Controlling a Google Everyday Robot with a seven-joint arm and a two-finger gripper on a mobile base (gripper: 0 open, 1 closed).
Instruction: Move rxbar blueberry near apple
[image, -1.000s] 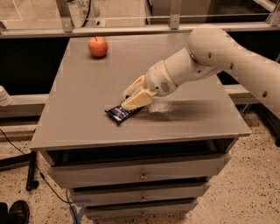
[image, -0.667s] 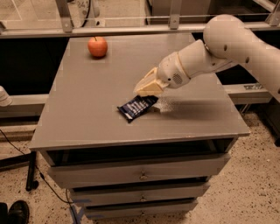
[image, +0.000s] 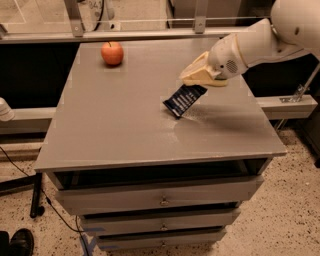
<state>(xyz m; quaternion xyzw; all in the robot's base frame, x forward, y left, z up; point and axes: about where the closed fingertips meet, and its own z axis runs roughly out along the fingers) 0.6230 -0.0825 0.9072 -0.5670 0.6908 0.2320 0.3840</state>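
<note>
**Inspector:** Item under review is the rxbar blueberry (image: 184, 100), a flat rectangular wrapper, dark navy and glossy, with small white print. It hangs tilted over the right-centre of the counter (image: 115, 125), upper end raised. The lower corner is at or just above the surface; I cannot tell which.

**Clerk:** And the hand?

**Inspector:** The hand (image: 196, 81) has cream-coloured fingers on a smooth white arm (image: 260, 42). It reaches in from the right and is clamped on the bar's upper end.

**Clerk:** The apple?

**Inspector:** The apple (image: 112, 53) is round and red-orange with a short stem. It stands near the far left corner, well apart from the bar. Matte grey counter surface lies between them.

**Clerk:** Surroundings?

**Inspector:** Grey drawers (image: 162, 200) with small knobs sit beneath. The floor (image: 280, 220) is speckled, and a black shoe (image: 20, 242) shows at lower left.
</note>
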